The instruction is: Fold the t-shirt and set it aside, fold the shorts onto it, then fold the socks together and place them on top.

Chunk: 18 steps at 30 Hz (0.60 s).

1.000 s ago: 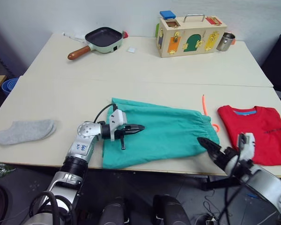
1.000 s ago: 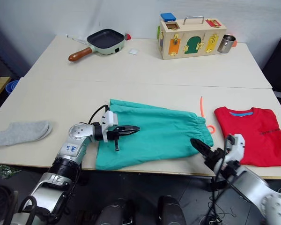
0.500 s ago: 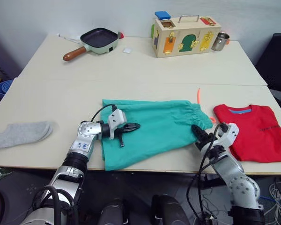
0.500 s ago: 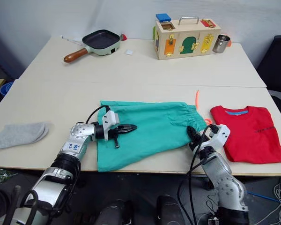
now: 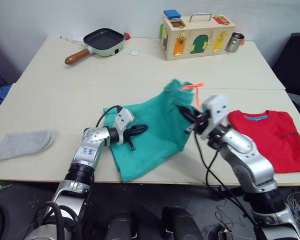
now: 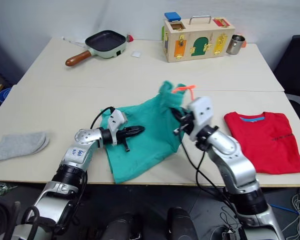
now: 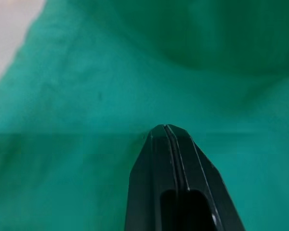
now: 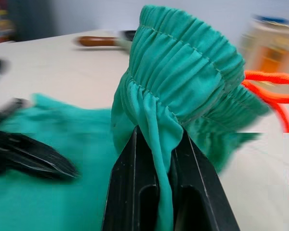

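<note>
The teal shorts [image 5: 150,127] lie at the table's front middle, their waistband end [image 8: 183,72] raised and bunched. My right gripper [image 5: 186,114] is shut on that waistband and holds it above the rest of the fabric; in the right wrist view the gathered cloth sits between the fingers [image 8: 130,183]. The orange drawstring [image 5: 194,87] dangles from the raised end. My left gripper [image 5: 142,129] is shut, its tips [image 7: 166,129] resting flat on the shorts' left part. The red t-shirt [image 5: 272,137] lies folded at the right. Grey socks [image 5: 22,144] lie at the far left.
At the back of the table stand a frying pan [image 5: 102,40], a wooden latch box [image 5: 196,30] and a metal cup [image 5: 234,42]. A blue bowl [image 5: 0,92] sits beyond the table's left edge. The front edge runs just below the shorts.
My right gripper has shut on the shorts' waistband and carried it up and to the left, over the fabric. The left gripper has stayed on the shorts.
</note>
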Each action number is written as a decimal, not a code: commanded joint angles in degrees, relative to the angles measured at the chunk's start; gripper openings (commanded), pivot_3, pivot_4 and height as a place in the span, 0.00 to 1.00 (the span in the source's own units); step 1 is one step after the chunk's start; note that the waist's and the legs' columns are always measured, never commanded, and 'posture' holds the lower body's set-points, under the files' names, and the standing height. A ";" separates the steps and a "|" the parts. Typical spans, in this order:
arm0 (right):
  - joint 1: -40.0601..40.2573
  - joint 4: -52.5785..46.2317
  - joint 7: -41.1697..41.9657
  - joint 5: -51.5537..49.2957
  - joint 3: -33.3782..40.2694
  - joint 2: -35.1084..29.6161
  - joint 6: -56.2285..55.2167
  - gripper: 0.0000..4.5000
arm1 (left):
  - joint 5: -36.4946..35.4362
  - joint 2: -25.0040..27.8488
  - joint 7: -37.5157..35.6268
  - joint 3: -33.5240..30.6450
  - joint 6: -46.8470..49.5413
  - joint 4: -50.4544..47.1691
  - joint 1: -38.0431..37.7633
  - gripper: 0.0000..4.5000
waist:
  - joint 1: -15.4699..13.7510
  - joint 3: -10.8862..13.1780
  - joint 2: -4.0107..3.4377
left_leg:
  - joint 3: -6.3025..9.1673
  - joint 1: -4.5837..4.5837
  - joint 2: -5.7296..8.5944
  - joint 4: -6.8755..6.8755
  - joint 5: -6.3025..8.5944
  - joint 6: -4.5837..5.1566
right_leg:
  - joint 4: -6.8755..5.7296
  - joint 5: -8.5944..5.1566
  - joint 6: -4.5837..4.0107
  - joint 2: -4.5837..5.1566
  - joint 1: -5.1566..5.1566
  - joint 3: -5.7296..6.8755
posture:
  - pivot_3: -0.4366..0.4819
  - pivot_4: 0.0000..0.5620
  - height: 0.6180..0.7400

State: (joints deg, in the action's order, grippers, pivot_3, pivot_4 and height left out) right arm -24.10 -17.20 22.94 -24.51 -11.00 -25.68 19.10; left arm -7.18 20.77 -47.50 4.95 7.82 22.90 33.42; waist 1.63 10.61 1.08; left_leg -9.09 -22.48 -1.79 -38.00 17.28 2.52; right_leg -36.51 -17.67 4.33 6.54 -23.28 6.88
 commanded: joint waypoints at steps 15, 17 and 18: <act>-5.00 7.50 21.05 11.50 -14.63 7.60 -13.99 0.00 | -7.44 9.92 0.90 -8.53 13.11 -21.70 -14.84 0.00 | 0.04 0.00 0.01 | -0.03 -0.10 0.06 -0.09 -0.01 0.03 | -0.04 -0.02 -0.05 0.11 -0.13 -0.05 | 0.48 0.27 1.00; -6.03 9.13 23.31 12.28 -15.12 8.86 -17.95 0.00 | -7.53 10.09 1.94 -9.13 13.72 -22.39 -15.36 0.00 | -0.01 0.00 0.01 | -0.03 -0.11 0.08 -0.10 -0.01 0.03 | -0.04 -0.02 -0.04 0.12 -0.12 -0.05 | 0.48 0.27 1.00; -6.82 10.01 24.83 12.46 -15.40 9.62 -20.63 0.00 | -7.66 10.14 2.43 -9.46 14.35 -22.72 -15.64 0.00 | 0.03 0.00 0.01 | -0.03 -0.10 0.08 -0.10 -0.01 0.04 | -0.05 -0.02 -0.04 0.12 -0.12 -0.05 | 0.48 0.27 1.00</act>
State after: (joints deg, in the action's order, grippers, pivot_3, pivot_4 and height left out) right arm -29.66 -6.49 45.48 -12.02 -26.27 -17.13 3.41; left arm -13.83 30.36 -45.90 -3.18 21.71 2.51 18.04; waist 1.66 10.61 1.09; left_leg -9.11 -22.59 -1.72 -38.09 17.27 2.55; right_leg -36.57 -17.69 4.29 6.66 -23.40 6.84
